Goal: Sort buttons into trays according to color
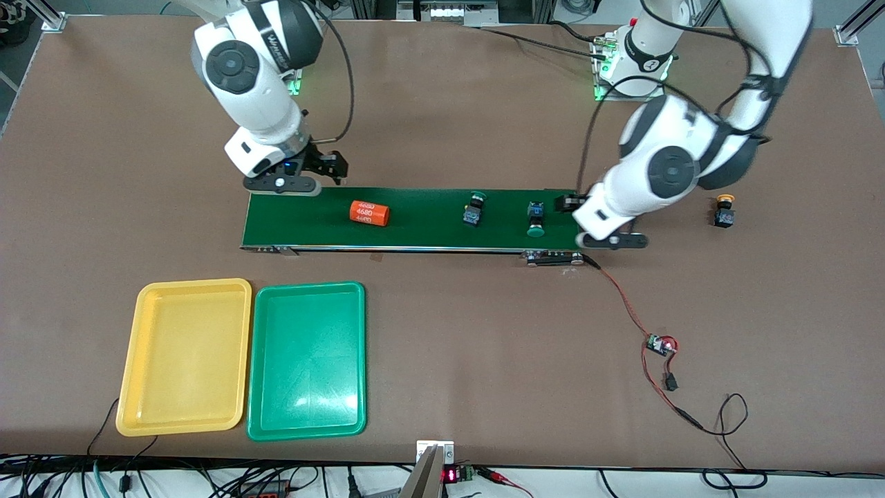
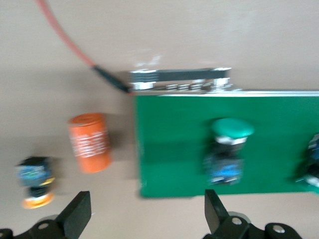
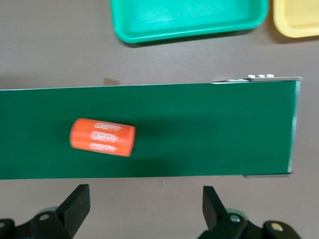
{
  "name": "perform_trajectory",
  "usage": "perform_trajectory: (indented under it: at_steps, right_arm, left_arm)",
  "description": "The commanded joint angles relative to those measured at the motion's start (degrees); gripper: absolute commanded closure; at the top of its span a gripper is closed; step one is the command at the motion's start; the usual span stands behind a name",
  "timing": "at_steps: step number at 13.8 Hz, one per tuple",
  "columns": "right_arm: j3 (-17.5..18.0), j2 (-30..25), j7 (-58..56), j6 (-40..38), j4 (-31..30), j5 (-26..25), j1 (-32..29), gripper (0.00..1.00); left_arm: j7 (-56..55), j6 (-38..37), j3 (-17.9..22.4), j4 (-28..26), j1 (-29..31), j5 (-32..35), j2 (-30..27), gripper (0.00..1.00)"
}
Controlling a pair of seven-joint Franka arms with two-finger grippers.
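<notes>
On the dark-green belt [image 1: 415, 218] across the middle of the front view lie two green-capped buttons [image 1: 474, 209] [image 1: 536, 219] and an orange cylinder [image 1: 369, 213], while a yellow-capped button [image 1: 724, 211] stands on the table at the right edge. The left gripper [image 2: 144, 211] hangs over the belt's right end and the right gripper [image 3: 142, 206] over its left end, both with fingers spread apart and holding nothing. The yellow tray [image 1: 185, 357] and green tray [image 1: 307, 360] sit side by side, bare, at lower left.
</notes>
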Motion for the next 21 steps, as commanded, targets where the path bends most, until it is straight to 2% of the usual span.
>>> perform_trajectory:
  at_steps: [1, 4, 7, 10, 13, 19, 20, 21]
  right_arm:
    - [-0.6, 5.5, 2.7, -0.2, 5.3, -1.9, 3.6, 0.00]
    - [-0.6, 6.9, 3.9, 0.7, 5.4, -2.2, 4.2, 0.00]
    - [-0.6, 7.6, 4.0, 2.7, 5.4, -1.9, 4.4, 0.00]
    - [-0.6, 7.9, 4.0, 3.1, 5.4, -1.5, 4.3, 0.00]
    - [-0.6, 8.0, 4.1, 3.5, 5.4, -1.4, 4.3, 0.00]
    - [-0.6, 8.3, 3.9, 3.5, 5.4, -1.5, 4.2, 0.00]
    - [-0.6, 8.2, 4.0, 3.0, 5.4, -1.5, 4.4, 0.00]
    - [-0.6, 8.2, 4.0, 2.9, 5.4, -1.5, 4.4, 0.00]
  left_arm:
    - [6.8, 0.4, 0.2, -3.8, 5.0, -0.6, -0.1, 0.00]
    - [11.8, 3.0, 0.2, -7.9, 7.3, -0.7, 1.7, 0.00]
    - [11.6, 14.1, 0.2, -13.5, 7.3, -0.7, 4.1, 0.00]
    - [11.9, 16.2, 1.0, -13.4, 7.8, -0.5, 6.2, 0.00]
    - [12.0, 20.5, 3.6, -13.4, 7.8, 5.7, 9.0, 0.00]
    - [11.0, 21.9, 4.1, -13.1, 7.3, 5.7, 10.7, 0.00]
    - [11.0, 21.7, 4.1, -13.2, 7.3, 5.7, 10.8, 0.09]
    - [11.0, 21.2, 4.1, -13.2, 7.3, 5.6, 11.0, 0.33]
